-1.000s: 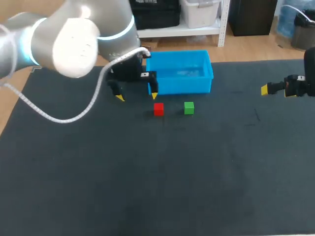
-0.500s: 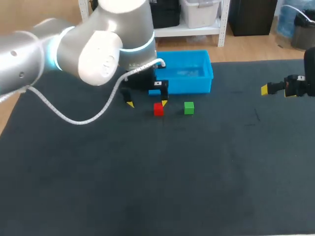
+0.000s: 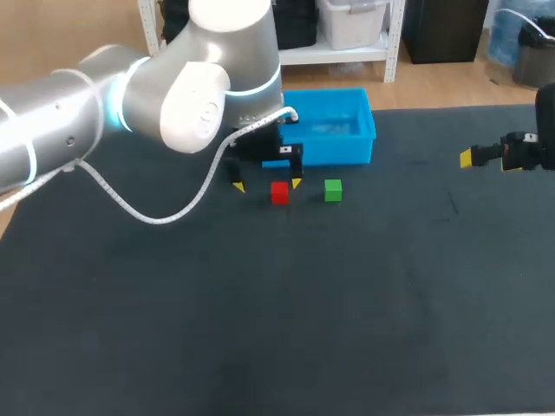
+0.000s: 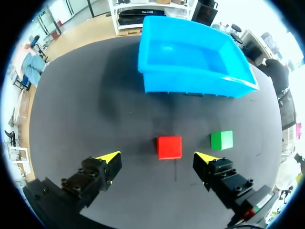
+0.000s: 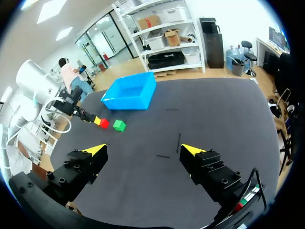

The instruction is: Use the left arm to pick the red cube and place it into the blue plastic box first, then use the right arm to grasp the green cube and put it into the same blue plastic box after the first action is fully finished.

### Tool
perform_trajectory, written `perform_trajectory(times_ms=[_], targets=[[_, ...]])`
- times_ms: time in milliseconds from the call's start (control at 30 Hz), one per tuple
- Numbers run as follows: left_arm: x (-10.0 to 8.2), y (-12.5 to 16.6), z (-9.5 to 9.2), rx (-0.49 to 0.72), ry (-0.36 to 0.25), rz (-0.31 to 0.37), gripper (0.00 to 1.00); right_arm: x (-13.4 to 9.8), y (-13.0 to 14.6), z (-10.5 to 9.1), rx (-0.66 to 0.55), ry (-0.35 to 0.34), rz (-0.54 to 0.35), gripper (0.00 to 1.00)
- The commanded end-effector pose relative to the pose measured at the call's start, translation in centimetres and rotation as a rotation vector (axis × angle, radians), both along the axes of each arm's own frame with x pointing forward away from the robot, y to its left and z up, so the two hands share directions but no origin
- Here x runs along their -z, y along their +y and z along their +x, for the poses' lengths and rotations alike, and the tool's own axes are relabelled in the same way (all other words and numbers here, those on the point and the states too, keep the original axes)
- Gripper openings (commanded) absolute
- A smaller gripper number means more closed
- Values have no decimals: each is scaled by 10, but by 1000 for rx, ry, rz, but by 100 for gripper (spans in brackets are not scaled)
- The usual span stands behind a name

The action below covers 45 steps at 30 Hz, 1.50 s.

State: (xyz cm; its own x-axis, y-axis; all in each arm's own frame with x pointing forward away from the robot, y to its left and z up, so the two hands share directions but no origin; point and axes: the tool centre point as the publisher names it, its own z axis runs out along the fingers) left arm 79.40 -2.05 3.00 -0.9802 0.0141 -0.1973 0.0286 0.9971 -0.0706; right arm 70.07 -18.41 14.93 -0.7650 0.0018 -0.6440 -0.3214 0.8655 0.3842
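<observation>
Left gripper (image 4: pixel 157 156) spread wide, red cube (image 4: pixel 169 147) on the matte desk (image 4: pixel 86 119) between its tips, green cube (image 4: pixel 222 140) just beside. Smooth, open-topped blue plastic box (image 4: pixel 190 83) ahead. Right gripper (image 5: pixel 143 149) likewise apart.

I see room each side of the red cube (image 4: pixel 169 147) between my left hand's (image 3: pixel 267 185) spread fingers; green cube (image 4: pixel 222 140) near, apart; box (image 4: pixel 190 81) walls off the table (image 4: pixel 71 119) beyond.

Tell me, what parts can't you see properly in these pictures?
Head view: the left arm hides the blue plastic box's left end.
Head view: the right gripper shows only one yellow tip fully; the edge cuts off its arm.
Right wrist view: the red cube is too small to tell whether the left gripper touches it.
</observation>
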Motion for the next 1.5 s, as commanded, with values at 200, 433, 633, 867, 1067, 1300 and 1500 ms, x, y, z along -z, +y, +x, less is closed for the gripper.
perform_trajectory(times_ms=[200, 433, 633, 867, 1067, 1300, 1500], targets=[[14, -8, 16, 15, 11, 29, 100, 0, -1, 0, -2, 1, 1, 100], [21, -9, 19, 6, 21, 35, 100, 0, -1, 0, -2, 1, 1, 100], [24, -11, 18, 0, 27, 36, 100, 0, -1, 0, -2, 1, 1, 100], [28, -13, 18, -2, 29, 43, 100, 0, -1, 0, -2, 1, 1, 100], [31, -15, 18, -3, 27, 49, 100, 0, -1, 0, -2, 1, 1, 100], [33, -15, 20, -14, 27, 64, 100, 0, -1, 0, -2, 1, 1, 100], [36, -15, 22, -23, 32, 71, 100, 0, -1, 0, -2, 1, 1, 100]])
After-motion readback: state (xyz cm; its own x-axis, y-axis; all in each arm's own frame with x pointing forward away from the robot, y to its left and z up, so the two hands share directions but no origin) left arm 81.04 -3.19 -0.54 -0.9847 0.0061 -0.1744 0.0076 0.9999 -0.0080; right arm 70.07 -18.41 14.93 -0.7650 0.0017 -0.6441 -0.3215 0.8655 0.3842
